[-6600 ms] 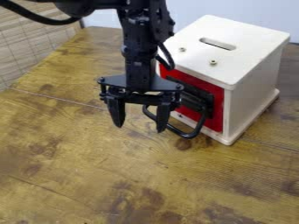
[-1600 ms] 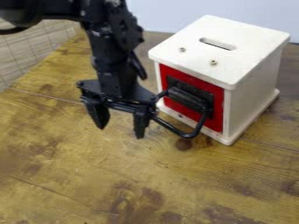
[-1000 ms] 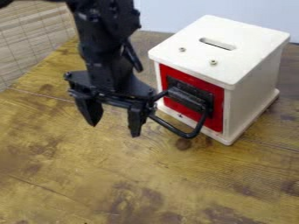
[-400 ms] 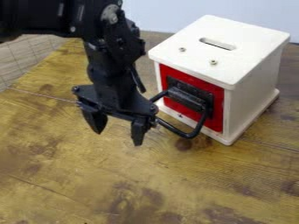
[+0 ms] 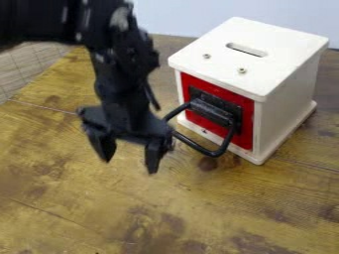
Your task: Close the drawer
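Drawer with a flat glossy red front (image 5: 244, 136) sits flush in the cream-white cube-shaped cabinet (image 5: 284, 94), and I read it as closed, its face level with the cabinet's edges. I take that cabinet as my landmark for everything else. On the red front, a black rectangular mount (image 5: 212, 109) carries the large black loop handle (image 5: 196, 146), which reaches out over the table toward my side of the cabinet and slants downward.

My black robot hand (image 5: 129, 149) hangs to the left of the cabinet in my view, fingers pointing down above the brown wooden table (image 5: 79, 203). Its two fingers stand wide apart with nothing between them, so I have hold of nothing. The hand is a little blurred, and its near side overlaps or comes right beside the end of the loop handle; I cannot tell whether they touch. The black arm (image 5: 79, 20) comes in from the upper left, beyond the hand.

On the cabinet's top, I see a dark narrow slot (image 5: 247, 50) toward the back and two small round metal screws (image 5: 243, 70) nearer the red front. Well off to the left of the cabinet, a beige tiled surface (image 5: 30, 67) borders the table, and a pale wall (image 5: 199, 14) rises behind the cabinet.
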### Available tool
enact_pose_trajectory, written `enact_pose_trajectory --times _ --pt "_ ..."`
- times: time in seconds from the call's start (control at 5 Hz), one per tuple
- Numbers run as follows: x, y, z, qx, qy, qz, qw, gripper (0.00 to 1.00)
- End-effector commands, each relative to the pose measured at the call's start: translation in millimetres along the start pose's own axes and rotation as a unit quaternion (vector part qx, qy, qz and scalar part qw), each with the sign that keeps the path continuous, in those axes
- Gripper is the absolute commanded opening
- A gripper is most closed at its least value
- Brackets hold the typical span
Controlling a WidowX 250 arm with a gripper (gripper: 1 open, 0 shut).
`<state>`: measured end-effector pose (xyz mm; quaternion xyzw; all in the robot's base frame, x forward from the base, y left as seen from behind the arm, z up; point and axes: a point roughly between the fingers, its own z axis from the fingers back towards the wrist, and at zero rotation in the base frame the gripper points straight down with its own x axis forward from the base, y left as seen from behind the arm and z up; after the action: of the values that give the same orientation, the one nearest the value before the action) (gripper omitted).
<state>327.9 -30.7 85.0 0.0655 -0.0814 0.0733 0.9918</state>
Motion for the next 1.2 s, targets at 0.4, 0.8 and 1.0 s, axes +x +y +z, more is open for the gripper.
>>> enact_pose_trajectory --times 0.4,0.8,1.0 --pt "26.7 23 -16.5 0.012 -0.025 0.02 0.9994 1.0" --pt "33.0 20 -21.7 0.021 -0.013 0.054 0.9982 1.0" --pt "36.2 25 -22.3 0.016 -0.012 0.027 0.9994 1.0"
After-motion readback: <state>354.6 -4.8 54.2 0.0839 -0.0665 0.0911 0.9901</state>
